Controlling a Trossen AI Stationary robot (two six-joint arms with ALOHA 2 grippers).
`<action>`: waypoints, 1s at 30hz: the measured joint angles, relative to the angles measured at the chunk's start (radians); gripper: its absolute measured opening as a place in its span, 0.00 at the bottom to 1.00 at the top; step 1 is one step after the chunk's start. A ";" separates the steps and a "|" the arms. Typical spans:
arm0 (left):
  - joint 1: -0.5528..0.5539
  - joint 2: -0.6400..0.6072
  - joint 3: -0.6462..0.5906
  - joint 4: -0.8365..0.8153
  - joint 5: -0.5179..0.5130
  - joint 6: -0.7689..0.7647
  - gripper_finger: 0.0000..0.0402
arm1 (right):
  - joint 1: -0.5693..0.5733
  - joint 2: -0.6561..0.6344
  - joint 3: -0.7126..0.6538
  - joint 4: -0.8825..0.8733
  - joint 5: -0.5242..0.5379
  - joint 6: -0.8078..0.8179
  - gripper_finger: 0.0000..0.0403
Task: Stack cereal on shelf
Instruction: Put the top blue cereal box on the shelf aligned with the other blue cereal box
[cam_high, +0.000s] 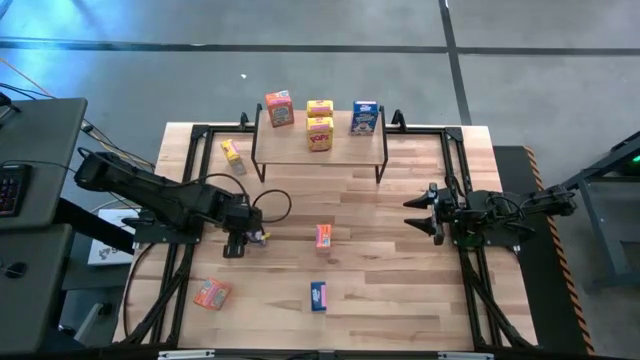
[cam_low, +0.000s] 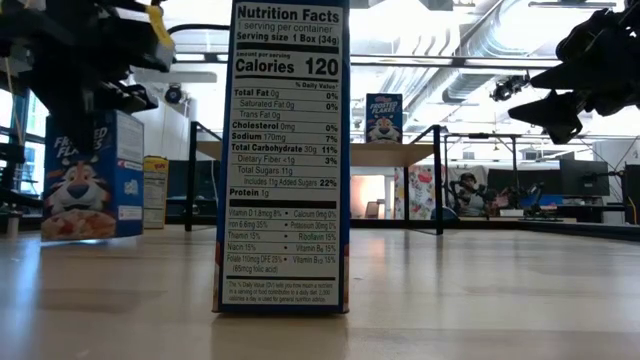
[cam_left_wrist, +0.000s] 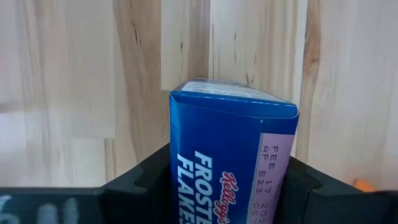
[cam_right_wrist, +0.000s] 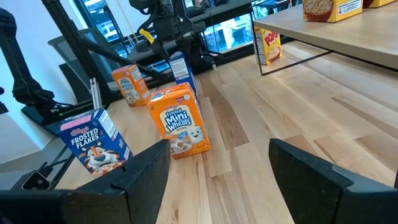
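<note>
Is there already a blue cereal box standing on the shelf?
Yes, one blue cereal box stands on the right end of the shelf.

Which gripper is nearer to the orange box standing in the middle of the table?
The left gripper. It is to the left of the orange box, closed on a blue box. The right gripper waits farther off on the other side.

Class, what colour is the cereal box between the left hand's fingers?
Blue, a Frosted Flakes box; the left wrist view shows it best.
</note>
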 joint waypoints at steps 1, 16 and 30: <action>0.000 0.000 0.000 0.007 0.000 0.000 0.45 | 0.000 0.000 0.000 0.000 0.000 0.000 0.66; 0.001 0.000 0.088 0.007 -0.040 0.005 0.45 | 0.000 0.000 0.000 -0.002 0.020 -0.021 0.69; 0.021 0.000 0.278 0.004 -0.156 0.074 0.45 | 0.000 0.000 0.000 0.040 0.023 -0.034 0.76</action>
